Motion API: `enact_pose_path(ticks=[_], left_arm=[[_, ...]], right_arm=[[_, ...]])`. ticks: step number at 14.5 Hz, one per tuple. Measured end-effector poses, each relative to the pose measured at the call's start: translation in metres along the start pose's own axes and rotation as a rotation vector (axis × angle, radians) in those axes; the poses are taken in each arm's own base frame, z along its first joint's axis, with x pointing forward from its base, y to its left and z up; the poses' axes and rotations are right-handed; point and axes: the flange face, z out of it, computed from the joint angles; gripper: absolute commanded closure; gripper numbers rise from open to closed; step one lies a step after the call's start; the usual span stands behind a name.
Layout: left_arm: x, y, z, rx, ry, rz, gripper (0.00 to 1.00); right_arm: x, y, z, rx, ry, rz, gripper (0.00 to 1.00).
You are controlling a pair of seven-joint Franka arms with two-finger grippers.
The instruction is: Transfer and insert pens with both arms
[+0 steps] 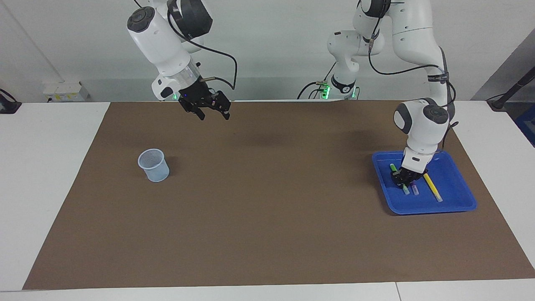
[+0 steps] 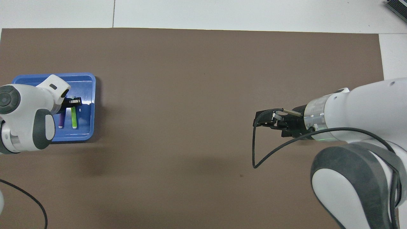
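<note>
A tray point(image 1: 455, 200) sits on the mat point(image 1: 267, 217) toward the left arm's end, with three pens point(image 1: 432, 188) lying side by side in it. A cup point(image 1: 154, 165) stands on the mat toward the right arm's end, well apart from the tray.

Facing camera: high, across the table, looking at both arms. Overhead: steeply down. Both share the mat point(image 1: 267, 196) and tray point(image 2: 86, 135).
</note>
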Motion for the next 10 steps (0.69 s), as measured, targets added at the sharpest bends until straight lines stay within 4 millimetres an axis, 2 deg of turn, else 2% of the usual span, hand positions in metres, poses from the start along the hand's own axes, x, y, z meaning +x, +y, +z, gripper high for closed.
enact_pose_path(ticks=[6, 10], left_arm=[[-0.003, 0.002, -0.019, -0.004, -0.039, 0.002, 0.99], [-0.004, 0.002, -0.024, -0.005, -0.047, 0.002, 0.99]], right_arm=[[0.0, 0.0, 0.0, 0.0, 0.0, 0.0, 0.0], [0.0, 0.0, 0.0, 0.0, 0.0, 0.0, 0.0]])
